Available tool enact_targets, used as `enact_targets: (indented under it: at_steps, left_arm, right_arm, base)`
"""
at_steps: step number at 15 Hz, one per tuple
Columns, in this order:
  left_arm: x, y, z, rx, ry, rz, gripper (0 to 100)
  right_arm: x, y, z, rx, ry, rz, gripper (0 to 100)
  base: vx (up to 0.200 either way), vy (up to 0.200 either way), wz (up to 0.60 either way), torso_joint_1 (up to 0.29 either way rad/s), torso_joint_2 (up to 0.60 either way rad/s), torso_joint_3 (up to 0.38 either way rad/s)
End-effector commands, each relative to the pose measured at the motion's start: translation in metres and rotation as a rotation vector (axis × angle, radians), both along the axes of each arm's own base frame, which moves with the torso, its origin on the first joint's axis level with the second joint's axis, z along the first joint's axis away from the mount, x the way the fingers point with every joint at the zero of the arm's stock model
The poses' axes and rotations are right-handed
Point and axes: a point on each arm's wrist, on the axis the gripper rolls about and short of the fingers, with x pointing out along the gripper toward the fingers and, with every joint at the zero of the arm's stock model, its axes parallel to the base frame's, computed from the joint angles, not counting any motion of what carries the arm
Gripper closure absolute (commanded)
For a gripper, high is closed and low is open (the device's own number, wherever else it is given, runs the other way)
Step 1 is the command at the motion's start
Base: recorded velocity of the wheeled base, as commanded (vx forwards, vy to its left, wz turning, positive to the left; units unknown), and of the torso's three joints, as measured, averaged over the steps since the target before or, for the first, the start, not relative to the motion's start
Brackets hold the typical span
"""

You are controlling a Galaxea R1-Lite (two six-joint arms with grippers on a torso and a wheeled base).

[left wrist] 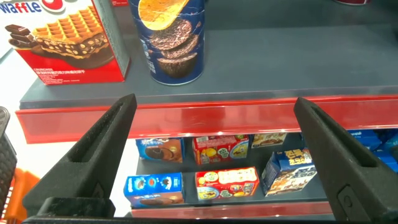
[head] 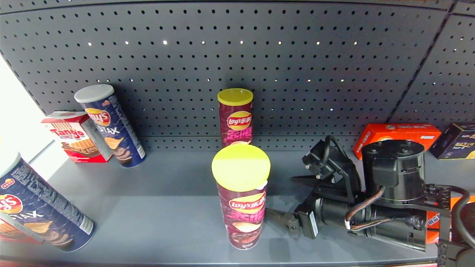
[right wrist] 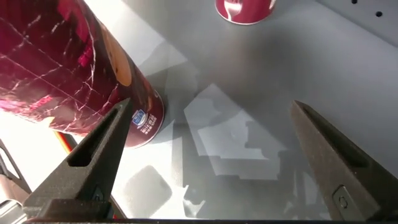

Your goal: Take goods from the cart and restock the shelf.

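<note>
Right gripper: lies low over the shelf; fingers spread wide apart with nothing between them; tips point at the front maroon can

Front maroon can: upright with its yellow lid on; just ahead of the right gripper's tips and close against one finger; whether they touch I cannot tell

Rear maroon can: upright, yellow-lidded; farther from the right gripper, past the front maroon can and close to the pegboard wall

Orange box: back behind the right gripper's wrist, lying by the pegboard wall; a dark box sits just beside it, farther out

Far blue can: well beyond the two maroon cans from the right gripper, upright by the pegboard wall; a red wafer box stands touching it on the outer side

Left gripper: fingers held wide apart, holding nothing; it faces the red shelf edge

Near blue can: upright on the shelf just past the red shelf edge, ahead of the left gripper; a waffle box stands just beside it

Small snack boxes: rows on the lower level under the red shelf edge, seen between the left gripper's fingers
</note>
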Motion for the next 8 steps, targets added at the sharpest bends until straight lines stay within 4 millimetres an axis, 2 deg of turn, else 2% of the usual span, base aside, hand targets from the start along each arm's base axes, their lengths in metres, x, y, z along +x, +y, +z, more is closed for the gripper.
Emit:
enact_targets:
  at_steps: [1,8]
  left_arm:
    - [0.0001,0.0000,0.0001,0.000,0.001,-0.003,0]
    - [0.0001,0.0000,-0.0001,0.000,0.003,-0.003,0]
  right_arm:
    - [0.0003,0.0010,-0.0011,-0.003,0.003,0.002,0]
    - [0.0011,-0.0006,0.0008,0.003,-0.004,-0.005,0]
  base:
    - [0.000,0.000,0.00,0.000,0.00,0.000]
    - [0.000,0.000,0.00,0.000,0.00,0.000]
